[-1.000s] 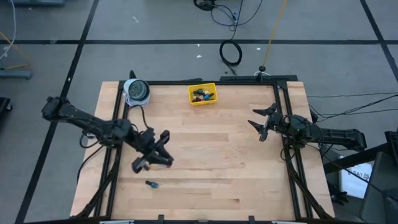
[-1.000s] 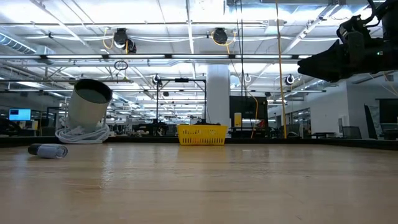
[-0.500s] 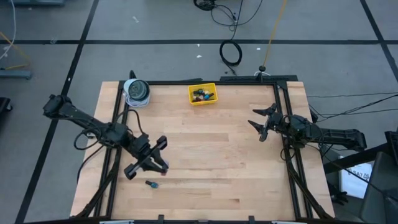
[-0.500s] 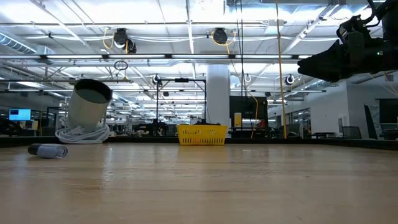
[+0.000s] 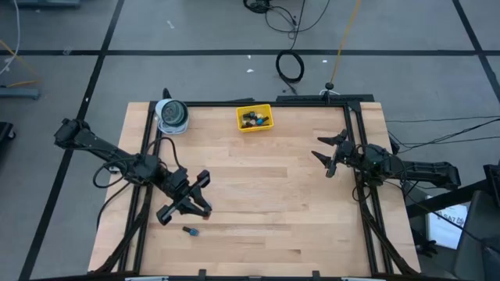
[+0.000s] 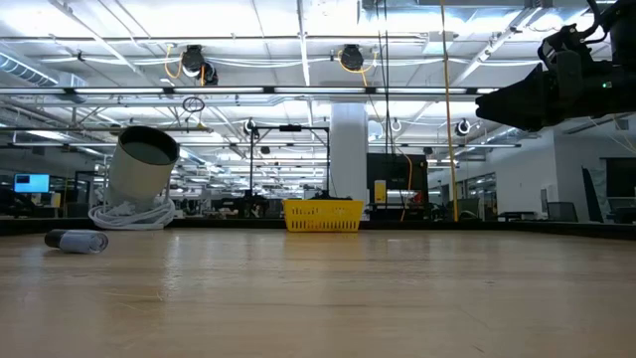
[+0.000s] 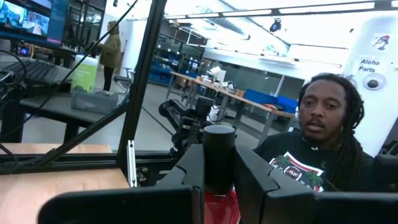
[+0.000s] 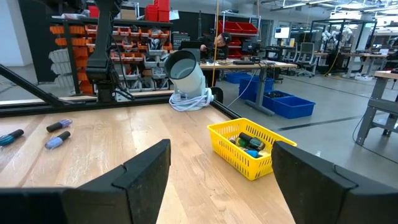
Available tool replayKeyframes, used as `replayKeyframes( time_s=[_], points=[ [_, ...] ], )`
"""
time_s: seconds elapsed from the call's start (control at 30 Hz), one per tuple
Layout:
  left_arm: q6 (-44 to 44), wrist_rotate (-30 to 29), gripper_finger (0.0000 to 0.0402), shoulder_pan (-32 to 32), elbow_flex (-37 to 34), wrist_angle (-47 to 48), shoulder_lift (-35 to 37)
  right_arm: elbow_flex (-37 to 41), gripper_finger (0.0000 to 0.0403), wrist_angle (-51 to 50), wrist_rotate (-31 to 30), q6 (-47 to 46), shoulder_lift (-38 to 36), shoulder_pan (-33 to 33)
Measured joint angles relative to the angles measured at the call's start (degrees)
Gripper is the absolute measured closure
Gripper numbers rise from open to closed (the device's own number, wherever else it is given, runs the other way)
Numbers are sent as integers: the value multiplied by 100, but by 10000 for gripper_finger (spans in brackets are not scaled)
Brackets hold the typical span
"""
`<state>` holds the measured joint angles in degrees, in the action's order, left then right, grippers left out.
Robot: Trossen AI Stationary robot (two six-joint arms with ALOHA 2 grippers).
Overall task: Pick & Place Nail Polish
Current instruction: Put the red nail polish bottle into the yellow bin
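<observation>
Holding one red nail polish bottle [image 7: 217,180] cap-up between my closed left gripper [image 5: 199,204] at the near-left table area, yellow tray [image 5: 254,118] lying far ahead; right gripper [image 5: 328,154] waits open.

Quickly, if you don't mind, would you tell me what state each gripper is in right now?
Left gripper: closed on a red nail polish bottle with a dark cap.
Right gripper: open, holding nothing.
</observation>
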<state>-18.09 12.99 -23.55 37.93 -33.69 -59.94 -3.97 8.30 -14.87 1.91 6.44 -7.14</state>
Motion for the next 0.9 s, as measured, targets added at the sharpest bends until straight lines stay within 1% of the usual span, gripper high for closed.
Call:
replayKeyframes(
  time_s=[0.23,0.3,0.37,0.5,0.6,0.67,0.8,0.9],
  points=[
    [19,-1,364,0,0,13,0,0,135,0,0,0,2,2],
    [176,-142,361,-1,0,55,0,0,135,2,0,0,1,1],
    [474,-555,361,-7,0,308,1,-1,135,2,1,0,1,1],
    [1126,-1760,364,2,0,1019,-15,-1,135,2,2,0,2,2],
    [1403,-2657,364,67,0,1329,-205,0,135,0,2,2,-1,0],
    [1526,-3114,364,144,0,1576,-363,-2,135,-1,1,2,0,1],
    [1522,-3924,364,448,0,1762,-713,-2,135,2,1,2,1,1],
    [1300,-4106,364,886,0,1859,-1101,-2,135,2,0,2,0,0]
  ],
)
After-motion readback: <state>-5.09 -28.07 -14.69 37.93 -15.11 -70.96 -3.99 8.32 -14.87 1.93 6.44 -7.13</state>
